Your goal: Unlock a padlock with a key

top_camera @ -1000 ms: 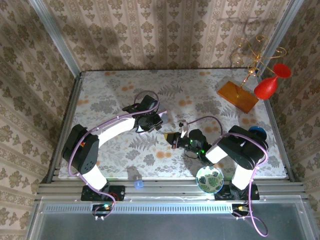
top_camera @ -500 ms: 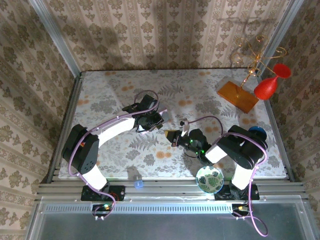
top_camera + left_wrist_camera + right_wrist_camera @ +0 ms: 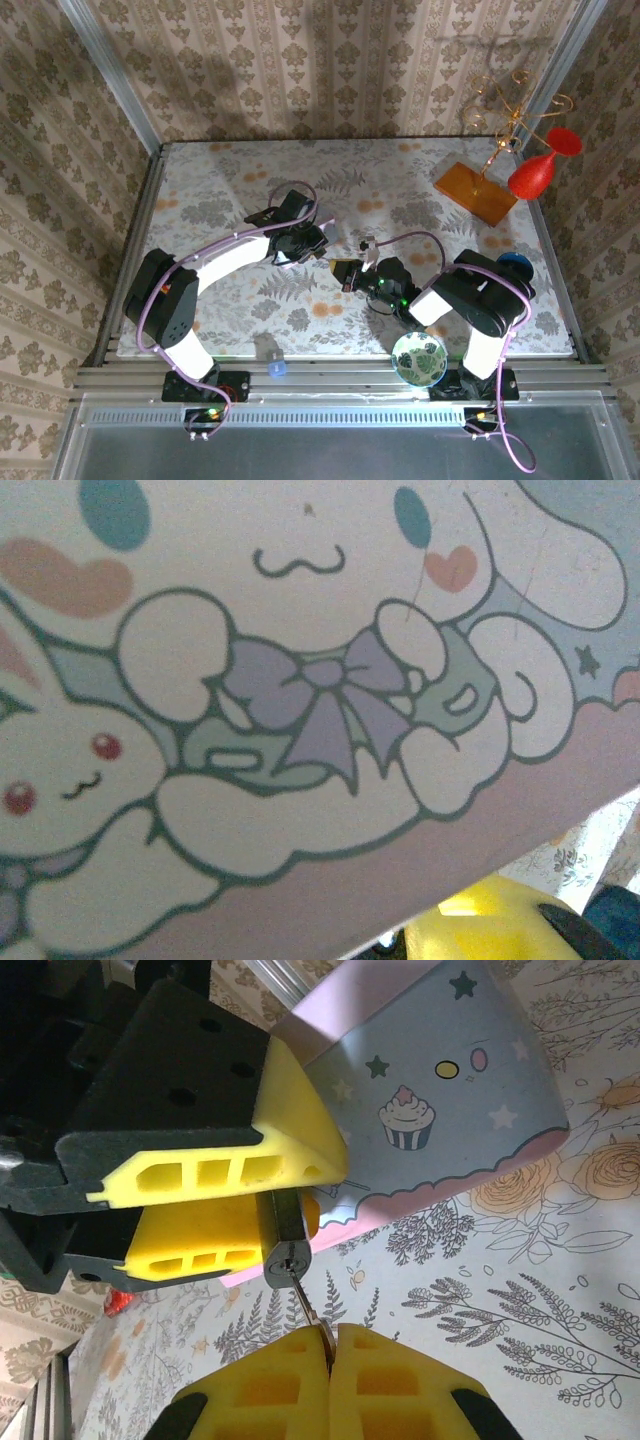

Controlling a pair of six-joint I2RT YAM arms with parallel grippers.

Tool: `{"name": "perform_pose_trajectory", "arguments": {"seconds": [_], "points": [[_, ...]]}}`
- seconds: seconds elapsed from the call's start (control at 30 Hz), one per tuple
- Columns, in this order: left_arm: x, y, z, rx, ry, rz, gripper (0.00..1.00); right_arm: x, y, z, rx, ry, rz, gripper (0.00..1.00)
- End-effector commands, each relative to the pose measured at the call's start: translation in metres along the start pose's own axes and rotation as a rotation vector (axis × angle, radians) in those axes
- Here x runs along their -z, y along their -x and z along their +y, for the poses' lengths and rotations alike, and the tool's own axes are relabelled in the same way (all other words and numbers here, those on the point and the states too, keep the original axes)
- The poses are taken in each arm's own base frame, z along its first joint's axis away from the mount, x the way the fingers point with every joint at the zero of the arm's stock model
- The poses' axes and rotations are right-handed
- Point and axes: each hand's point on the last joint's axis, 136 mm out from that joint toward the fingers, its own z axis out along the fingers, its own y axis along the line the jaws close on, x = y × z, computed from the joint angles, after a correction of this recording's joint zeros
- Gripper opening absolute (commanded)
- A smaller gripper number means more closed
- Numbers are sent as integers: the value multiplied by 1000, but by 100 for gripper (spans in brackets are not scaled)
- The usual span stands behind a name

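Right gripper (image 3: 330, 1342) pinched tight on key (image 3: 306, 1302). Key tip meets the keyway of padlock (image 3: 284, 1243), just ahead of its fingertips. Left gripper (image 3: 290, 1202) clamps padlock, beside tin box (image 3: 440, 1100).

Damask-papered walls (image 3: 330, 60), floral tabletop (image 3: 220, 180)

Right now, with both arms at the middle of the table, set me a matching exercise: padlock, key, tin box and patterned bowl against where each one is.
Things:
1. padlock
2. key
3. tin box
4. patterned bowl

Places:
A. pinched in the right gripper
B. at the near edge, by the right arm's base
C. clamped in the left gripper
D. beside the left gripper, cupcake drawn on it

Pairs: 1-C, 2-A, 3-D, 4-B
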Motion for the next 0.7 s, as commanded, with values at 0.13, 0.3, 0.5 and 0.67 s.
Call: {"name": "perform_pose_trajectory", "arguments": {"seconds": [0.13,0.3,0.5,0.67], "points": [[7,2,-12,17,-56,0,0,-4,21,1,-16,-13,-89,0],[6,2,-12,26,-60,0,0,-3,22,3,-6,-3,-89,0],[5,3,-13,33,-66,1,0,-2,22,8,7,10,-88,0],[3,2,-13,42,-69,7,0,1,24,11,16,17,-93,0]]}}
